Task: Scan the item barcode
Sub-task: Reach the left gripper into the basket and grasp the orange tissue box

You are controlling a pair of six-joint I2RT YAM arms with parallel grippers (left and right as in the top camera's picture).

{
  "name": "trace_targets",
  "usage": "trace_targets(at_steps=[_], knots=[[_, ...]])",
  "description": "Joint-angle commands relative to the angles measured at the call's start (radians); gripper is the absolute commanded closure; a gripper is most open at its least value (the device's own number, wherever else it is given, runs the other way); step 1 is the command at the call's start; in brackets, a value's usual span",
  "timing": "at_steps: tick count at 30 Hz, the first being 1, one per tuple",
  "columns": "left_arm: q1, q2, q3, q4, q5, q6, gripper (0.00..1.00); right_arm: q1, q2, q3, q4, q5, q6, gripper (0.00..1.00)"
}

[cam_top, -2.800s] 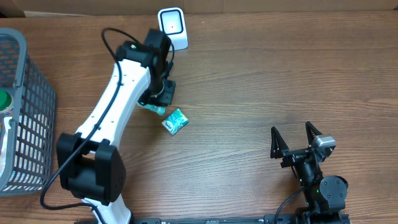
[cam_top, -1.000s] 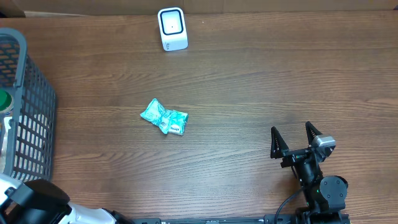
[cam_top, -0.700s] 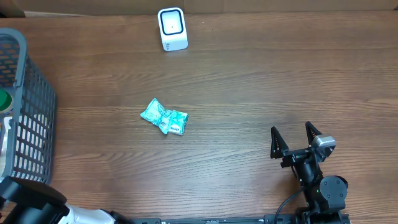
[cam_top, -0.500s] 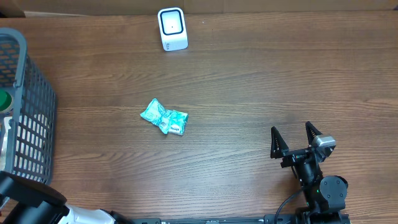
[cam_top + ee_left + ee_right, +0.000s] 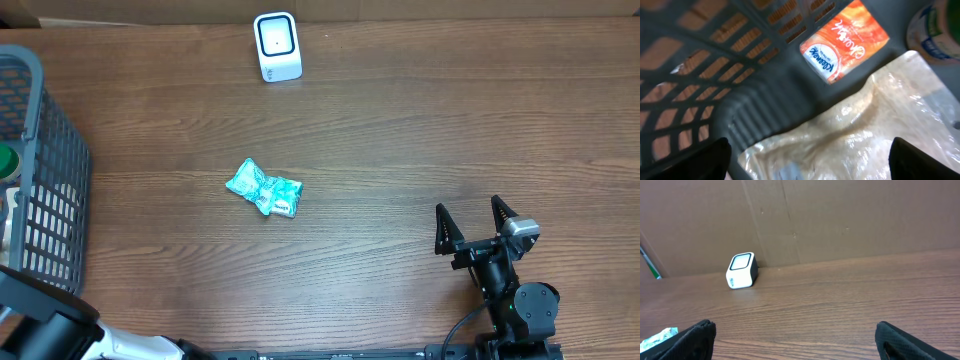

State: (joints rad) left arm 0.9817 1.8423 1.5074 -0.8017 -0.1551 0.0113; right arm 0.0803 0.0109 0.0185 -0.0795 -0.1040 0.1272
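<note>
My left jaws stand spread over the grey basket, above a crinkled clear bag and an orange pack whose blue oval reads Kleenex. My right jaws gape wide. The teal packet lies on the tabletop, with the white scanner at its 12 o'clock. The packet's print is too small to read.

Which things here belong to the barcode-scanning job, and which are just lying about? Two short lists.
Job: scanner; teal packet; basket; orange tissue pack and clear bag inside it, under the open left gripper.
Just there: open right gripper, touching nothing; cardboard wall behind the table.
</note>
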Motion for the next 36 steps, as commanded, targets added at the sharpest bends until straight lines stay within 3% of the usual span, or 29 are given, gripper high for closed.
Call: trace_targets(at_steps=[1,11,21,25,29,36], knots=[[-0.007,0.058,-0.006,0.024,-0.04,0.037,0.18,0.005,-0.008,-0.011,0.003,0.006,0.002,0.0],[-0.016,0.167,-0.006,0.179,-0.093,0.048,0.25,0.005,-0.008,-0.011,0.003,0.006,0.002,0.0],[-0.066,0.264,-0.006,0.32,-0.092,0.132,0.26,0.005,-0.008,-0.011,0.003,0.006,0.002,0.0],[-0.072,0.266,-0.006,0.354,-0.092,0.131,0.31,0.005,-0.008,-0.011,0.003,0.006,0.002,0.0],[-0.072,0.27,-0.007,0.353,-0.089,0.131,0.42,0.005,-0.008,-0.011,0.003,0.006,0.002,0.0],[-0.072,0.317,-0.007,0.338,-0.091,0.13,0.44,0.005,-0.008,-0.011,0.003,0.006,0.002,0.0]])
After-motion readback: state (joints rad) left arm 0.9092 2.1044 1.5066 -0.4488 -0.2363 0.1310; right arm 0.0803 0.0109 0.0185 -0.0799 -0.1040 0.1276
